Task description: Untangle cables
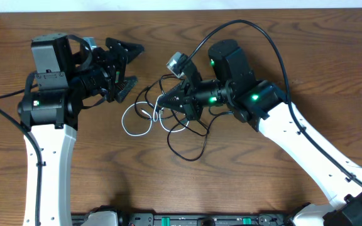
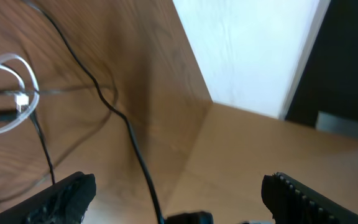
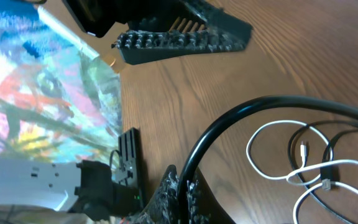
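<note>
Left pincer [image 1: 134, 64] released, empty, left of white cable [image 1: 131, 125]; right pincer [image 1: 162, 102] clenched, empty, right of it; counter [image 1: 168, 194] beneath.

Reaches inward with both arms; holds left gripper [image 1: 137, 64] spread wide, right gripper [image 1: 163, 102] pinched shut.

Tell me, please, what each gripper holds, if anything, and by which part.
The left gripper is open, holding nothing. The right gripper is shut, also holding nothing.
</note>
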`<state>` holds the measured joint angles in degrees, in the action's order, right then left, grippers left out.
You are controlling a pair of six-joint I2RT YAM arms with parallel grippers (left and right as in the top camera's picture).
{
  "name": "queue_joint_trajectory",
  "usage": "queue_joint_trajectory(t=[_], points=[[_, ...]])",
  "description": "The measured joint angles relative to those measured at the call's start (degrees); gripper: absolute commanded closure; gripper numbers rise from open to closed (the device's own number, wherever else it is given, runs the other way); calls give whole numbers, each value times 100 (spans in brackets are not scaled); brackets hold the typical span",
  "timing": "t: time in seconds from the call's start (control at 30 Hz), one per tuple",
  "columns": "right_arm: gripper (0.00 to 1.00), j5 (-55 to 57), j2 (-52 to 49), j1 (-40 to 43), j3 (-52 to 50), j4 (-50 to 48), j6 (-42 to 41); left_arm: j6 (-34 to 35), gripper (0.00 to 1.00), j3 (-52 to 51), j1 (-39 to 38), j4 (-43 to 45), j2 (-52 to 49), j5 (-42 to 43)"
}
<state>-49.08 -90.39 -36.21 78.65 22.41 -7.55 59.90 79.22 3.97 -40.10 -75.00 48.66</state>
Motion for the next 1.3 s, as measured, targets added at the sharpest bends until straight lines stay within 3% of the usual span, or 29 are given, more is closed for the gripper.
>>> queue_joint_trajectory(t=[0.17,0.3,0.37,0.57,0.73,0.87,1.17,1.3], points=[[99,-66,0,-2,0,-57,315,0,9,0,0,2,0,807],[99,-103,0,-2,0,-177,415,17,29,0,-2,-4,0,1276],[99,-190,0,-2,0,-273,437,-7,31,0,-24,0,0,1394],[99,-358,0,-2,-2,-452,411,-17,33,0,-175,0,0,1554],[99,-391,0,-2,0,-483,380,-20,51,0,-299,0,2,1591],[99,-404,0,-2,0,-511,343,-15,60,0,-304,-2,2,1591],[99,-411,0,-2,0,-514,299,-4,73,0,-306,-9,2,1591],[99,-411,0,-2,0,-514,275,-17,73,0,-304,-9,0,1591]])
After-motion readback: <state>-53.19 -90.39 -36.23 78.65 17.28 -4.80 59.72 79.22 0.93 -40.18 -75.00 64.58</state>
